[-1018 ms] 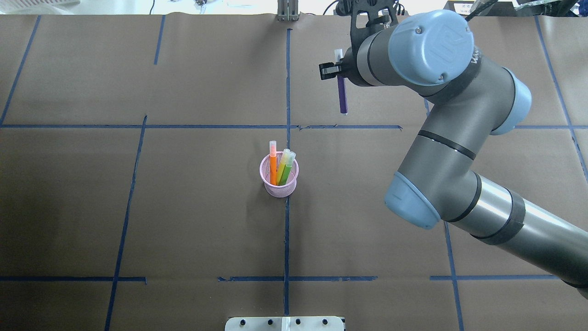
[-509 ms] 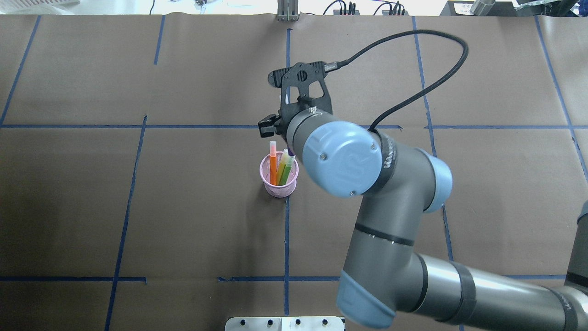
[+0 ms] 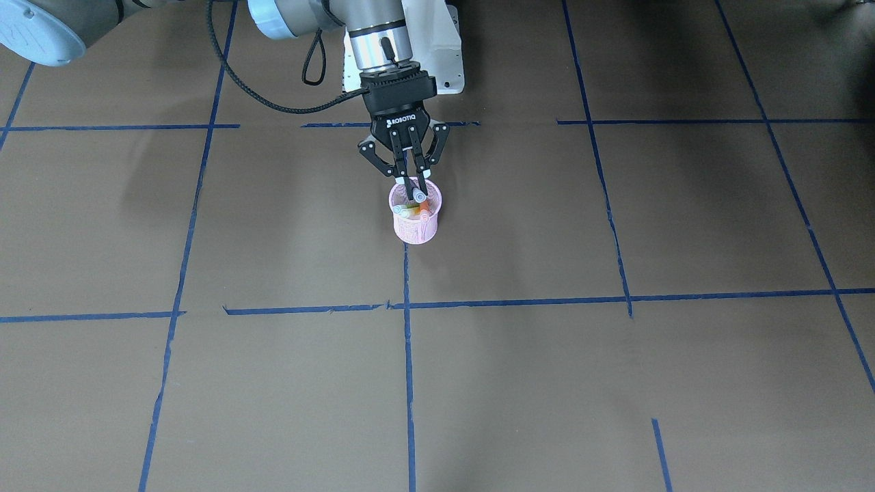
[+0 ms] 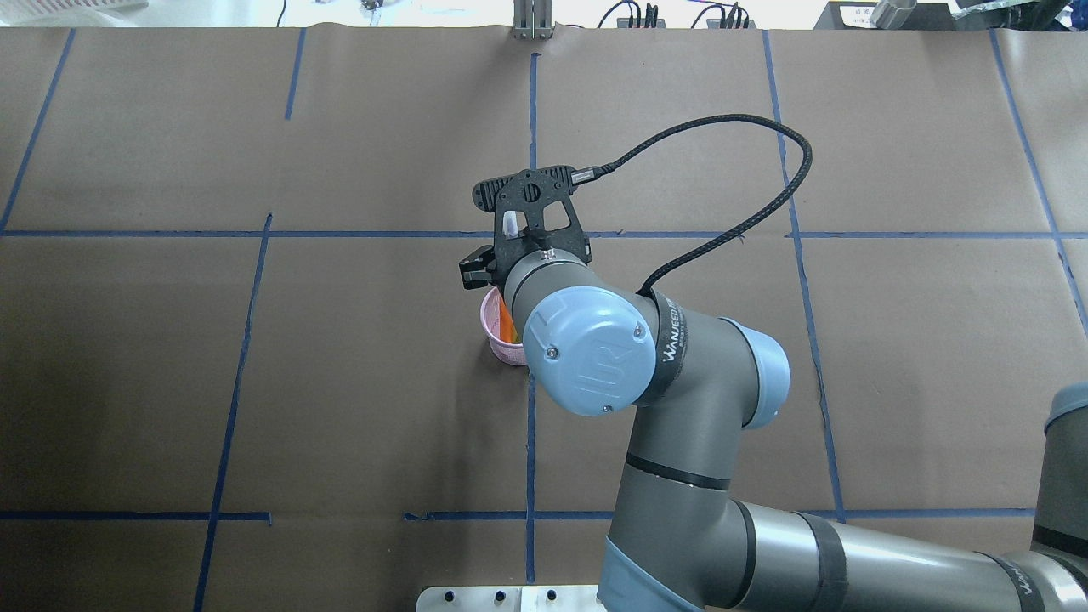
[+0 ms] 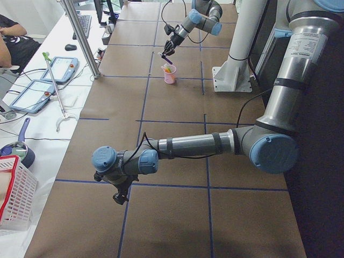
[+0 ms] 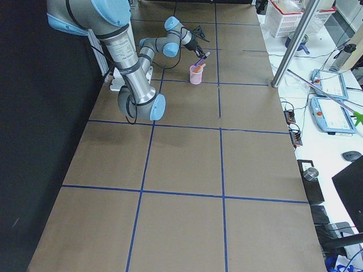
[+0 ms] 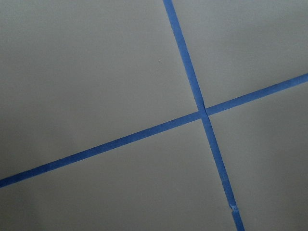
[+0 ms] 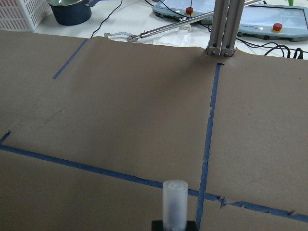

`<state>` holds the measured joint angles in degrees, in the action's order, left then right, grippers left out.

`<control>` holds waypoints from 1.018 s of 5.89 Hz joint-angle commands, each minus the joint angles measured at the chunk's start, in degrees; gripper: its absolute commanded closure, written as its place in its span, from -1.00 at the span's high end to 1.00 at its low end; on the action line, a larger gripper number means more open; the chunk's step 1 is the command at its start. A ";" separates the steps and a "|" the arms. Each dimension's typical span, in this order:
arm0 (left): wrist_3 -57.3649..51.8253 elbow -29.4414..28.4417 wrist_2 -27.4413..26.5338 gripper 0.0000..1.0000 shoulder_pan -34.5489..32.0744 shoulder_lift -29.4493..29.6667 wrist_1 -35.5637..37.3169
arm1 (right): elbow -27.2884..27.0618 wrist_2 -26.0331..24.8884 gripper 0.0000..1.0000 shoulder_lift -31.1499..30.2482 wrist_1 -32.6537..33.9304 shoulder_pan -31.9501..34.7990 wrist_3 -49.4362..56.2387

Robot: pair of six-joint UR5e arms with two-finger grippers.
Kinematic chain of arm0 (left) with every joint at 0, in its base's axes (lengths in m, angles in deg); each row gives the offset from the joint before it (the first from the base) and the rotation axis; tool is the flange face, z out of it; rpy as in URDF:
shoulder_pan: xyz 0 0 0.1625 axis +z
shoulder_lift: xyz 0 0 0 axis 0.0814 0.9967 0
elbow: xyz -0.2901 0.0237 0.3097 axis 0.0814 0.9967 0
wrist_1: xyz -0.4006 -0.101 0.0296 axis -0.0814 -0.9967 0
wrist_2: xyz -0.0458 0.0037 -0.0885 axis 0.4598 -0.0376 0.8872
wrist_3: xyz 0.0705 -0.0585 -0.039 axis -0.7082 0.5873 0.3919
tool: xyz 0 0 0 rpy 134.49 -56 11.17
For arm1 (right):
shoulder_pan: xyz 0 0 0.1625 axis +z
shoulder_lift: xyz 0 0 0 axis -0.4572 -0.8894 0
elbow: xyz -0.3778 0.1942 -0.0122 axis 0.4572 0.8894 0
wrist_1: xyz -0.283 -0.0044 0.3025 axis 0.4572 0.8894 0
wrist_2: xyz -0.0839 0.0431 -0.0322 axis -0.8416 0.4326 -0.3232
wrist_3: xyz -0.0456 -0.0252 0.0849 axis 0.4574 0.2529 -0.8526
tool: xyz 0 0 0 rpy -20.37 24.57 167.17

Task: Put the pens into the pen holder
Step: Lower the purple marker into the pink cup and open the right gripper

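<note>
The right gripper, jaws pinched shut on the purple pen, hangs it tilted over the pink pen holder at its 6 o'clock in the front view, apparently to drop it beside the orange pen and green pen; whether the left gripper is open, I cannot tell.

The right arm reaches in over the pen holder, wrist turned down, and the right gripper hangs just above the holder's rim with its fingers pinched on the purple pen. The left arm lies stretched low, well apart from the pen holder. Its left gripper points downward, and whether its jaws are parted cannot be told.
</note>
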<state>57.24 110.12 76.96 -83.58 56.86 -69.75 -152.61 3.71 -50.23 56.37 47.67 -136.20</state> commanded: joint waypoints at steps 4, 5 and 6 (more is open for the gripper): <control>0.09 -0.09 -0.28 1.00 0.35 0.09 0.00 | 2.59 -0.23 -0.56 -0.81 -2.78 -0.69 -0.20; 0.09 -0.18 -1.59 1.00 0.36 0.26 0.00 | 2.59 -0.23 0.79 -0.89 -2.78 -0.69 -0.11; 0.09 -0.18 -1.60 1.00 0.36 0.35 0.00 | 2.51 -0.14 1.00 -0.81 -2.87 -0.69 0.33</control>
<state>57.32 109.96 75.66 -83.23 57.11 -69.75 -150.03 3.51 -51.05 53.56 47.01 -136.18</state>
